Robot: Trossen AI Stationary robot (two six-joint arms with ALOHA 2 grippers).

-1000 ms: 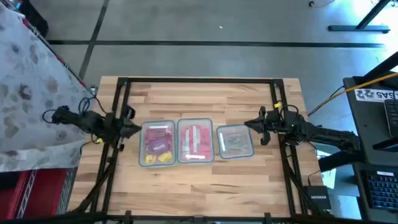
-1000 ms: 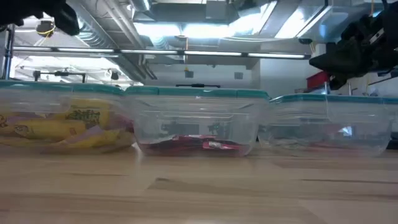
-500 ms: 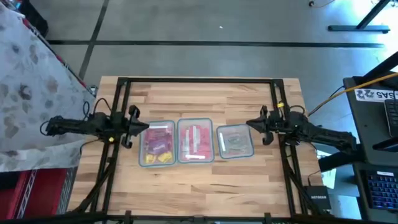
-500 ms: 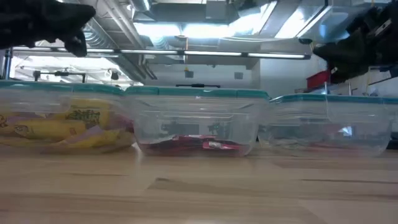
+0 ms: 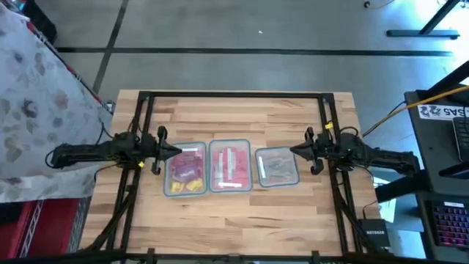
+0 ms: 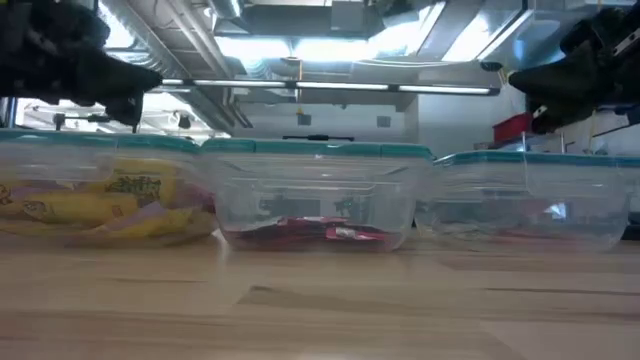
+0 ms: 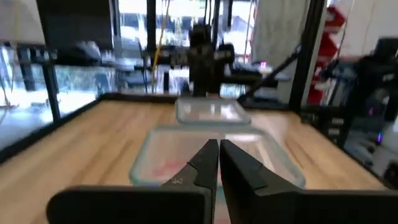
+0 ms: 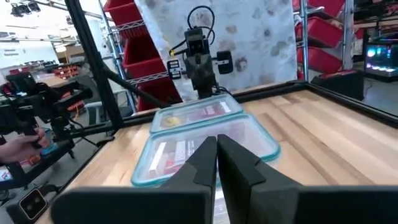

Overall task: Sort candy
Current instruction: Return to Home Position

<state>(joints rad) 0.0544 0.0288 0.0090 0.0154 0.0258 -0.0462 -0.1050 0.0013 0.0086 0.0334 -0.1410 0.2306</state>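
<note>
Three tubs (image 5: 230,141) bar the counter (image 5: 234,110) between my left tool (image 5: 173,150) and right tool (image 5: 294,151); far and near edges lie free.

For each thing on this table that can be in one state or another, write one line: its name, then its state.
Left tub, lid on, yellow candy inside.
Middle tub, lid on, red candy inside.
Right tub, lid on, contents hard to make out.
Left pincer, shut, empty, raised beside the left tub.
Right pincer, shut, empty, raised beside the right tub.
</note>
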